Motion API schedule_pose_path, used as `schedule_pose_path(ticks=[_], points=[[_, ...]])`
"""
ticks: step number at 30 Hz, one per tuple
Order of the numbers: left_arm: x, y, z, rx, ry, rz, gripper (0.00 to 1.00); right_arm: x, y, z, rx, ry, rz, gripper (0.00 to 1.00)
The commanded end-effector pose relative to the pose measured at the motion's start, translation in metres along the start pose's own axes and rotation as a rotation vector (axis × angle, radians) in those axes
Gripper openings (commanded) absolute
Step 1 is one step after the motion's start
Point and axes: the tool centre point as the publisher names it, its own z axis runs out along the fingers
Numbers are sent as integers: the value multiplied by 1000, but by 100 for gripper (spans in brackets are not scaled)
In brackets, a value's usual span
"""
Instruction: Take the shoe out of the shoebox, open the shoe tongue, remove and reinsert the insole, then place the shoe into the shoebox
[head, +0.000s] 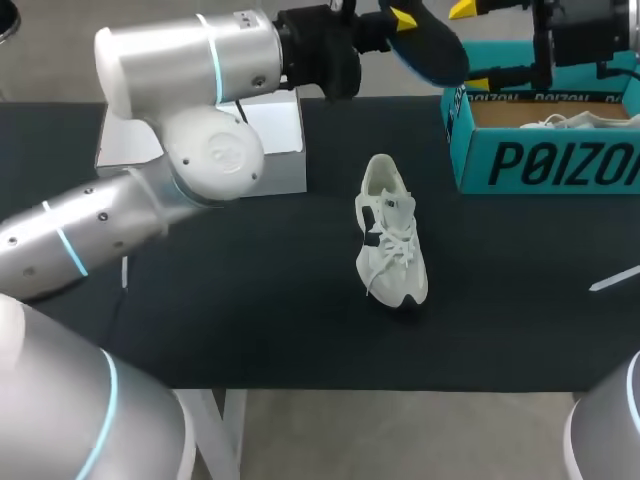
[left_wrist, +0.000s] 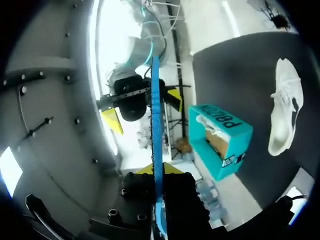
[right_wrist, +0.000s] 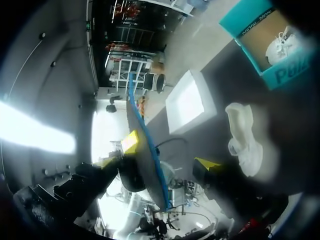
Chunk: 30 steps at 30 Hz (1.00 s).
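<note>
A white shoe (head: 390, 245) lies on the dark table, toe toward me; it also shows in the wrist views (left_wrist: 285, 107) (right_wrist: 245, 135). High above the far edge, my left gripper (head: 400, 20) (left_wrist: 159, 171) is shut on a dark insole with a blue underside (head: 432, 50) (left_wrist: 155, 120). The insole's free end stands between the spread fingers of my right gripper (head: 470, 45) (right_wrist: 169, 152), which is open; the insole (right_wrist: 145, 155) lies nearer one finger. The teal shoebox (head: 545, 160) stands at the far right with a second white shoe (head: 575, 120) inside.
A white box (head: 275, 140) sits at the far left of the table, partly behind my left arm. A thin white strip (head: 615, 280) lies near the right edge. Bare cloth surrounds the shoe on the table (head: 250, 300).
</note>
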Motion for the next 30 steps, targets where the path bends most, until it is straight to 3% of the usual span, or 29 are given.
schedule_pose_path(ticks=[1, 8, 10, 13, 14, 22, 29, 30], points=[[9, 11, -3, 60, -83, -94, 0, 2, 2, 2, 3, 3, -6, 100], [-13, -1, -5, 74, -25, -121, 0, 3, -1, 4, -3, 18, -12, 100], [-17, -4, -5, 136, 38, -112, 0, 2, -1, 4, -2, 20, -9, 100], [-15, -8, -6, 337, 125, -125, 0, 1, -1, 6, 0, 30, -8, 100], [-14, -8, -6, 373, 135, -131, 0, 0, -1, 6, 1, 33, -10, 100], [-15, 2, 3, 520, 87, -170, 0, 9, -4, 7, -17, 131, -49, 100], [-19, -8, 12, 615, 45, -134, 0, 20, -5, 16, -19, 190, -83, 100], [-18, -10, 13, 622, 41, -136, 0, 22, -5, 18, -13, 197, -93, 94]])
